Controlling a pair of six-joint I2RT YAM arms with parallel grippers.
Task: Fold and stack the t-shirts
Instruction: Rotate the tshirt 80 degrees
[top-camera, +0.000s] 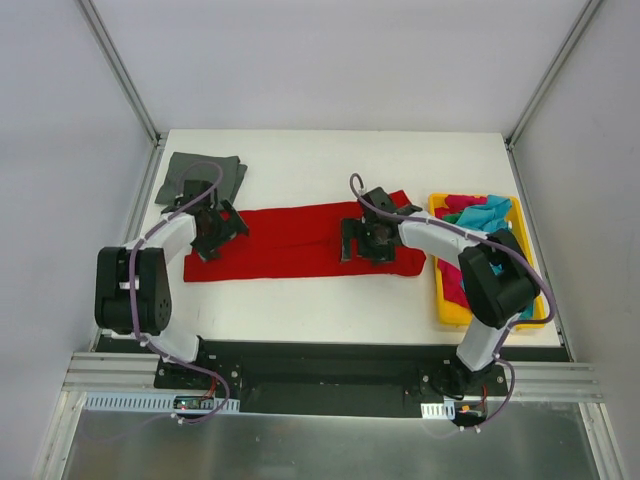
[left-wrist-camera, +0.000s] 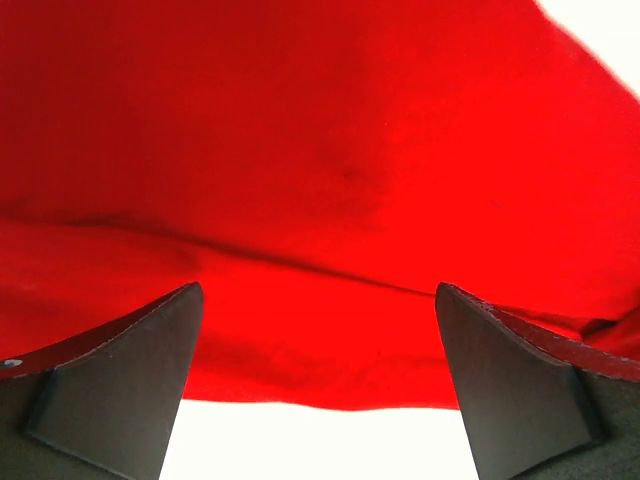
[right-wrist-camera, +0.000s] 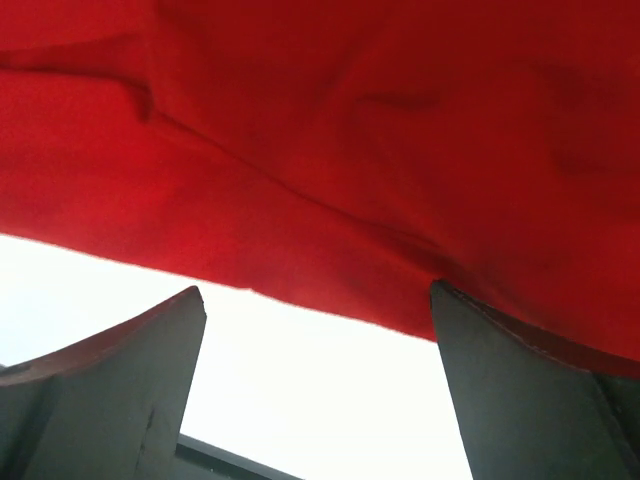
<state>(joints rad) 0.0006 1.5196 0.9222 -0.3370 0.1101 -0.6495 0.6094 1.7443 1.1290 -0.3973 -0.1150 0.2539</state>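
Both my pincers spread wide over the red t-shirt

My left pincer (top-camera: 215, 228) hangs with its jaws apart over the left end of the red t-shirt (top-camera: 300, 240), gripping nothing. My right pincer (top-camera: 362, 238), jaws also apart and empty, sits over the right end by the near hem. The shirt lies flat as a long band across the middle of the white worktop (top-camera: 330, 160). A dark grey t-shirt (top-camera: 205, 177) lies folded at the far left corner. A yellow tray (top-camera: 452, 312) at the right edge holds a crumpled turquoise t-shirt (top-camera: 487, 212) and a pinkish-red t-shirt (top-camera: 452, 280).
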